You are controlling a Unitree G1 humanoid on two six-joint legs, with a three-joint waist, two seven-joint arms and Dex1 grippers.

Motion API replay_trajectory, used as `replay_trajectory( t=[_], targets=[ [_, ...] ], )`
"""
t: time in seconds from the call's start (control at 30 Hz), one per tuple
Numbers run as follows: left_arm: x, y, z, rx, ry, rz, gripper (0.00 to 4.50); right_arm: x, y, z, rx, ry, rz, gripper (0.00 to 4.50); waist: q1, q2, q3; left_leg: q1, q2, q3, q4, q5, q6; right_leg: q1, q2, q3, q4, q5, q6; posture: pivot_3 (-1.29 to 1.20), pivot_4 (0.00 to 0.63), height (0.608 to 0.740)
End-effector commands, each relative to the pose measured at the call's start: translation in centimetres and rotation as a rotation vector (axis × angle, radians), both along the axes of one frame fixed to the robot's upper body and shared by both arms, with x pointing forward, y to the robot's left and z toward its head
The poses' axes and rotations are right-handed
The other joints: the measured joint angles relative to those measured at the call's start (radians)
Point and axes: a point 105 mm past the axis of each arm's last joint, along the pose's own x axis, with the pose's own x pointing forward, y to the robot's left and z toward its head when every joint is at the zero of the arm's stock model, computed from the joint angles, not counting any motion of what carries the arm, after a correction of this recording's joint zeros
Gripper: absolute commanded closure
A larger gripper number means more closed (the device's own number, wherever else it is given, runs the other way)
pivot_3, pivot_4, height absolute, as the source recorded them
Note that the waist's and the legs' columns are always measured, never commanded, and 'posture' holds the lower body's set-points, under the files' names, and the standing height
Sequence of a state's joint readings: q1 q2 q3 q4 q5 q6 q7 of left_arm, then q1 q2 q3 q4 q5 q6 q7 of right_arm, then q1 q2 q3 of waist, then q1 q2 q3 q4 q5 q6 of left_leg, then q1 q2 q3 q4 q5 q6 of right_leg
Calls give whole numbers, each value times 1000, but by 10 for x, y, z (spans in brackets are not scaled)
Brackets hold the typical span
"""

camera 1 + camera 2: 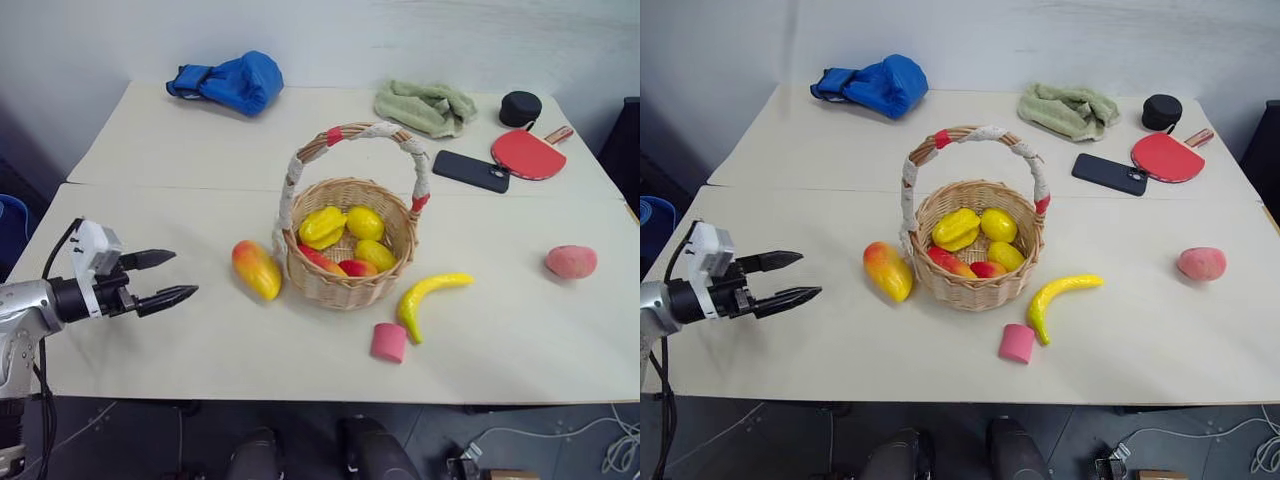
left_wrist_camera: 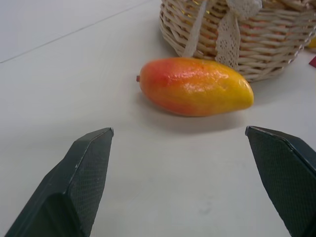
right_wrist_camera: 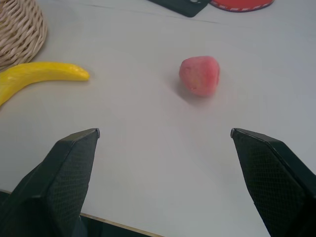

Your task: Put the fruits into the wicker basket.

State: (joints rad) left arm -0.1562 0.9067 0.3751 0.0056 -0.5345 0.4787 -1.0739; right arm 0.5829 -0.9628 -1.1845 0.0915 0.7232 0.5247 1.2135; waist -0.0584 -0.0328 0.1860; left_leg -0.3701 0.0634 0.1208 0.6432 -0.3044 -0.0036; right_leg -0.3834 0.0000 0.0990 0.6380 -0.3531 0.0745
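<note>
The wicker basket stands mid-table and holds several yellow and red fruit pieces. An orange-yellow mango lies on the table against the basket's left side. A yellow banana lies to the basket's front right. Farther right rests a pink peach. My left gripper hovers open at the table's left, pointing at the mango with a gap between them. In the right wrist view my right gripper is open, short of the peach, with the banana off to one side.
A small pink cylinder block sits near the front edge by the banana. At the back lie a blue boxing glove, a green towel, a black phone, a red paddle and a black puck.
</note>
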Motion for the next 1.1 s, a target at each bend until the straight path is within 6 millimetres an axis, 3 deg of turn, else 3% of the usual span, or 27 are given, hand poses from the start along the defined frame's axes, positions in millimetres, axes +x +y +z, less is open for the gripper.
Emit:
replay_trajectory(
  t=[0.03,0.5,0.73,0.83,0.97,1.1],
  targets=[
    [-1,-1,8,24,-29,-20,0,-4,-2,6,-33,-19,-9,65,1,0,0,0,0,0,0,0,0,0,0,0,0,0,0,0,150,740],
    [4,0,6,60,-42,3,0,1,-2,-1,-67,-5,-21,65,1,0,0,1,0,-1,2,0,0,2,0,0,0,1,1,0,150,740],
    [-2,-16,9,59,-38,-72,0,15,23,8,-100,-20,80,65,1,1,0,1,0,-1,2,0,0,2,0,0,1,1,1,0,150,740],
    [-6,-28,13,62,-33,-131,0,23,43,12,-96,-22,164,65,2,1,0,1,0,-1,3,0,0,3,0,-1,1,1,1,0,150,740],
    [-18,-52,20,55,-9,-277,0,39,106,11,-99,-1,424,65,0,1,0,1,0,-2,3,1,-1,3,0,-1,2,1,1,0,150,740],
    [-40,-74,14,132,39,-489,0,48,173,-11,-124,51,688,65,-1,1,0,1,0,-3,4,1,-1,3,0,-2,4,1,1,0,150,740]
  ],
)
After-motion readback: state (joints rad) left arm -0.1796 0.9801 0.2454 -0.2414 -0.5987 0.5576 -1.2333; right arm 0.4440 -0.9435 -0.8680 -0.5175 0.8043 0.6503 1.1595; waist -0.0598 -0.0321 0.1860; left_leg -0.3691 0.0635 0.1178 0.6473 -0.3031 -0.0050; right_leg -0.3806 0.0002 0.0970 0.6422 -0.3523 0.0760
